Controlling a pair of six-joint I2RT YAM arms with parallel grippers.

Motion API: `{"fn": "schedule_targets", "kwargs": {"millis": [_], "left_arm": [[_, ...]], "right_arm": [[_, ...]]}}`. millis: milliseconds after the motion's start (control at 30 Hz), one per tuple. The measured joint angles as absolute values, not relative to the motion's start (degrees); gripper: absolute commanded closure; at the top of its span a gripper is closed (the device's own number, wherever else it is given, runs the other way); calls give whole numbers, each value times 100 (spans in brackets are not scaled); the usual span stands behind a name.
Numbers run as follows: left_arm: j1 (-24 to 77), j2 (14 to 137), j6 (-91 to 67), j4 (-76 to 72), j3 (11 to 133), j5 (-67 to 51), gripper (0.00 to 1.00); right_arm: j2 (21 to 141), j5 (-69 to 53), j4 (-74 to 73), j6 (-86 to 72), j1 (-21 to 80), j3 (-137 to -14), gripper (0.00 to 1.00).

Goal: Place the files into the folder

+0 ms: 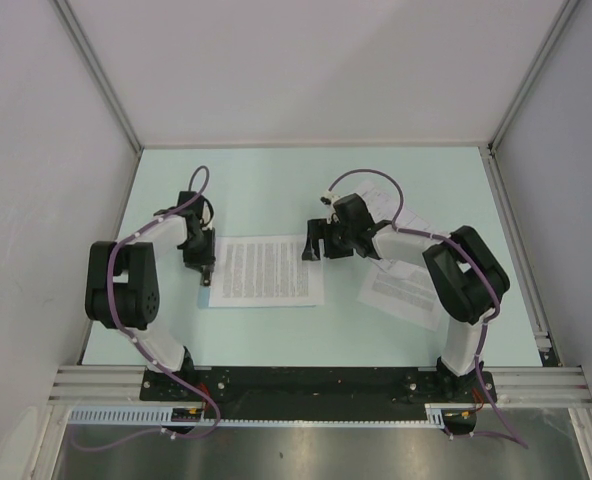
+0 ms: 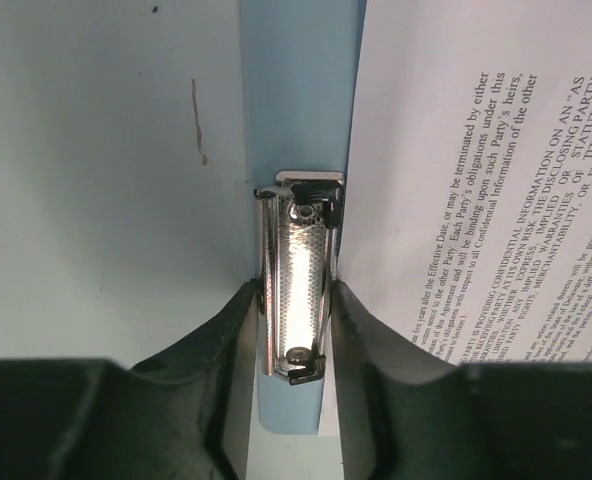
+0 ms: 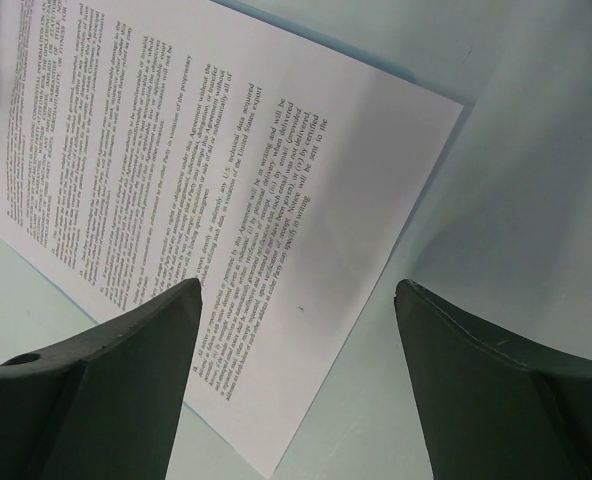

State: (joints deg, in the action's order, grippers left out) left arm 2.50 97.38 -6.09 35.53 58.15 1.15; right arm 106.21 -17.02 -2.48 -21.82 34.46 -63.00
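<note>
The folder (image 2: 296, 90) is a light-blue board lying in the middle of the table, almost covered by one printed sheet of the files (image 1: 266, 270). Its silver clip (image 2: 298, 280) sits at the left short edge, beside the sheet's (image 2: 476, 200) edge. My left gripper (image 2: 294, 300) stands over that edge (image 1: 204, 270), its two fingers pressed against either side of the clip. My right gripper (image 1: 314, 243) hovers above the sheet's right end, open, with nothing between its fingers (image 3: 296, 290). Below it lies the sheet's (image 3: 176, 150) corner. A second sheet (image 1: 401, 290) rests partly under the right arm.
The pale green table (image 1: 276, 190) is walled by white panels at the back and both sides. A metal rail (image 1: 516, 230) runs along the right edge. Both arm bases sit on the black bar (image 1: 316, 380) at the near edge.
</note>
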Motion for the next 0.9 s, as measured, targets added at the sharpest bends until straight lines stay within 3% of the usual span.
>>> {"fn": "schedule_targets", "kwargs": {"millis": [367, 900], "left_arm": [[423, 9780, -657, 3592, 5850, 346, 100], [5, 9588, -491, 3319, 5605, -502, 100]], "right_arm": [[10737, -1627, -178, -2475, 3479, -6300, 15], [10930, -1925, 226, -2893, 3275, -6344, 15]]}}
